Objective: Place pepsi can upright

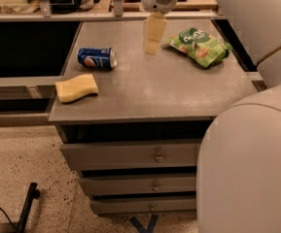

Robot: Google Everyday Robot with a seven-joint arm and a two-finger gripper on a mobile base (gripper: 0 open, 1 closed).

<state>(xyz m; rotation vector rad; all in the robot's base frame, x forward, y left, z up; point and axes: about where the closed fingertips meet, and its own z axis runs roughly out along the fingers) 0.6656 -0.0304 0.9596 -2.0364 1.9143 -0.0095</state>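
layout on the table (154,93)
pepsi can (96,58) lies left, sponge (77,87) before it; gripper (151,46) mid-back, snack bag (200,46) to its right.

The cabinet top (149,96) is lit warmly and evenly from above; soft shadows are cast beside the pepsi can (96,58) and the sponge (76,87). The gripper (151,47), hung over the rear of the top, is brightly lit. The drawer gaps (130,131) are left dark.
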